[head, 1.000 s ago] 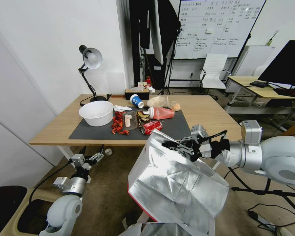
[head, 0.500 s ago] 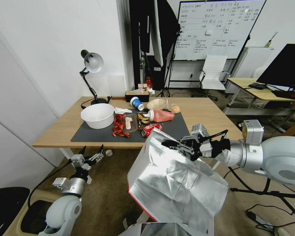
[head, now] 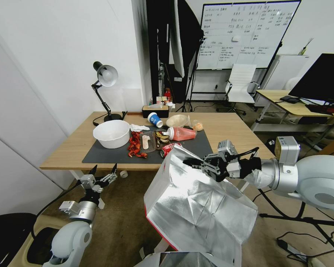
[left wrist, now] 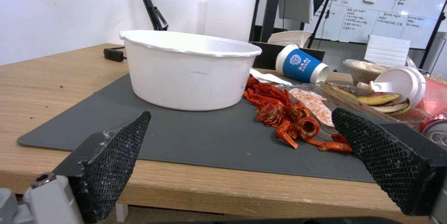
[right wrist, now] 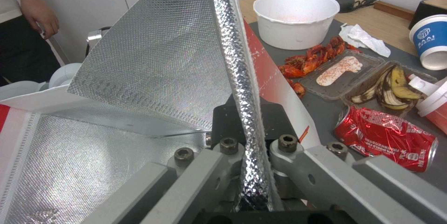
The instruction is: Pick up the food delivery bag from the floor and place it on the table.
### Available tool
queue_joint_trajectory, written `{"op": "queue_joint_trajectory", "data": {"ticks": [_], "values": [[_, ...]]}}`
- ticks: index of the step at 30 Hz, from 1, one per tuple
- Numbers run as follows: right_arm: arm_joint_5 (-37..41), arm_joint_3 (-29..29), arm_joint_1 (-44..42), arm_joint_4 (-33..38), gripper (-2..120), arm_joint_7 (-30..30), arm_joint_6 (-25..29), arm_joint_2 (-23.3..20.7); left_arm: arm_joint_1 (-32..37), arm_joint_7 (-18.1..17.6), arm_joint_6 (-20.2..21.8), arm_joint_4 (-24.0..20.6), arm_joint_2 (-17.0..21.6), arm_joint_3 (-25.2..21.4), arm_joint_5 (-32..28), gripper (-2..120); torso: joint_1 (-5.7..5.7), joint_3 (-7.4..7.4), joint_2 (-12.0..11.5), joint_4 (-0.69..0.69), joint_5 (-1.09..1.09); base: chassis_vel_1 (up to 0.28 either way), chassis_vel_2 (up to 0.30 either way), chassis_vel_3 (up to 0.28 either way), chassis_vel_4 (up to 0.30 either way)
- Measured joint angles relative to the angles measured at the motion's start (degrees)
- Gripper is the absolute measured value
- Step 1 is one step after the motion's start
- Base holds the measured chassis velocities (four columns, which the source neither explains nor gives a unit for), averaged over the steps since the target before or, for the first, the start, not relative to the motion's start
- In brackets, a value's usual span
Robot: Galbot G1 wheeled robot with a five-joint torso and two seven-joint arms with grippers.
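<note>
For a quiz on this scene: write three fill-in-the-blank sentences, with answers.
1. The right gripper is shut on the rim of the ____.
2. The left gripper, below the table edge, is ____.
3. The crushed can lies on the dark grey ____.

Answers: bag; open; mat

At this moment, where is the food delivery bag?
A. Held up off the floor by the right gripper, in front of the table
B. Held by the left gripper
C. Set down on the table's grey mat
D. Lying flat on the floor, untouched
A. The right gripper is shut on the upper edge of the food delivery bag, which hangs before the table, while the left gripper is open and holds nothing.
</note>
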Motion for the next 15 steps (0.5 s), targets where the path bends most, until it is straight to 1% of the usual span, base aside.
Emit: {"op": "queue_joint_trajectory", "data": {"ticks": [1,4,6,11,15], "values": [[0.0,0.0,0.0,0.0,0,0.0,0.0,0.0,0.0,0.0,0.0,0.0,0.0,0.0,0.0,100,0.0,0.0,0.0,0.0,0.0,0.0,0.0,0.0,0.0],[-0.2,0.0,0.0,0.0,0,0.0,0.1,0.0,0.0,0.0,0.0,0.0,-0.1,0.2,0.0,100,0.5,0.64,1.2,0.0,0.0,0.0,0.0,0.0,0.0],[-0.2,0.0,0.0,0.0,0,-0.1,0.1,0.1,-0.1,0.0,0.0,0.0,-0.1,0.2,0.0,100,0.61,0.77,1.4,0.0,0.0,0.0,0.0,0.0,0.0],[-0.5,0.0,-0.1,0.0,0,-0.1,0.2,0.1,-0.1,0.0,-0.2,0.0,-0.1,0.2,-0.2,100,1.32,1.66,3.0,0.0,0.0,0.0,0.0,0.0,0.0],[-0.9,-0.1,-0.3,0.0,0,-0.1,0.3,0.2,-0.1,0.8,-0.7,0.2,0.0,0.3,-0.6,100,1.8,2.29,4.1,0.0,0.0,0.0,0.0,0.0,0.0]]}}
